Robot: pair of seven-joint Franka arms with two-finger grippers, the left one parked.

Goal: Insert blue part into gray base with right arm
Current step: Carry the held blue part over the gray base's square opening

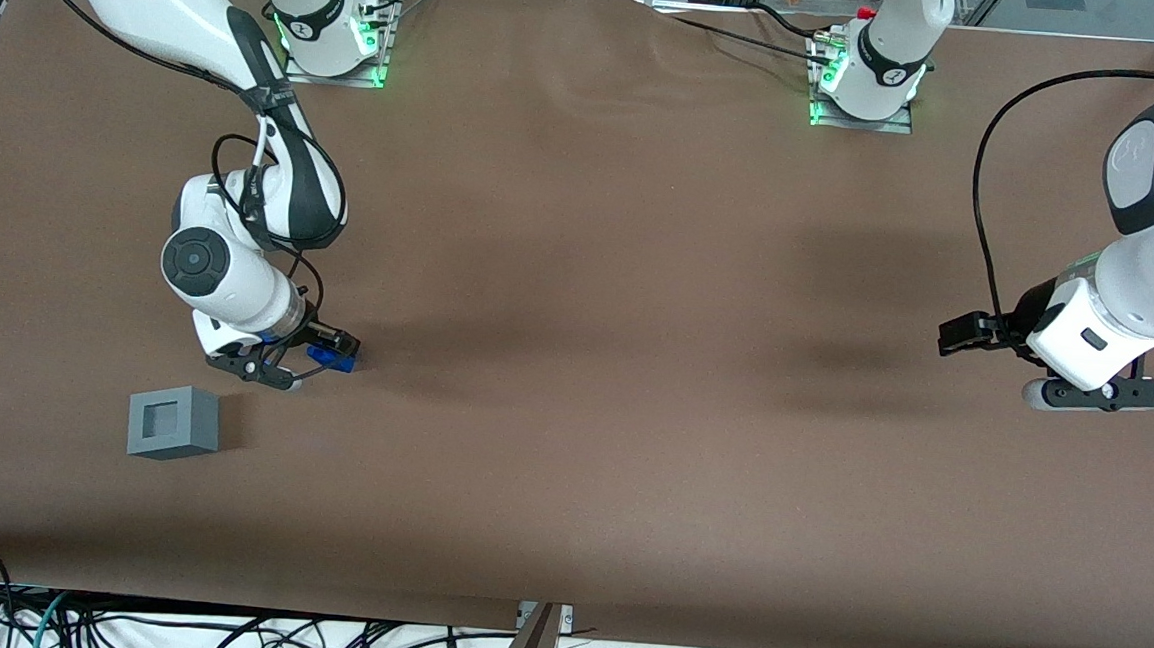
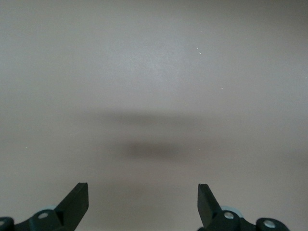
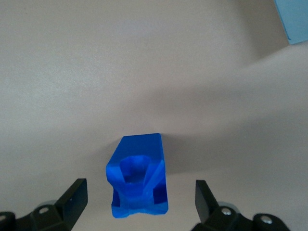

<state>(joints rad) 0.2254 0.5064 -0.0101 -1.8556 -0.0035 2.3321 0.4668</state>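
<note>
The blue part [image 1: 332, 355] lies on the brown table under the right arm's gripper [image 1: 307, 356]. In the right wrist view the blue part [image 3: 138, 176] sits between the two black fingers [image 3: 74, 198], with a clear gap to each. The gripper [image 3: 139, 199] is open and touches nothing. The gray base [image 1: 173, 423], a light-gray block with a square recess in its top, stands on the table nearer the front camera than the gripper, apart from it. A pale blue corner in the right wrist view [image 3: 292, 19] may be the base.
The brown table cover [image 1: 580, 444] spreads wide around both things. The right arm's white wrist and looping black cables [image 1: 239, 273] hang over the spot just above the blue part. Arm mounts with green lights [image 1: 339, 44] stand at the table's back edge.
</note>
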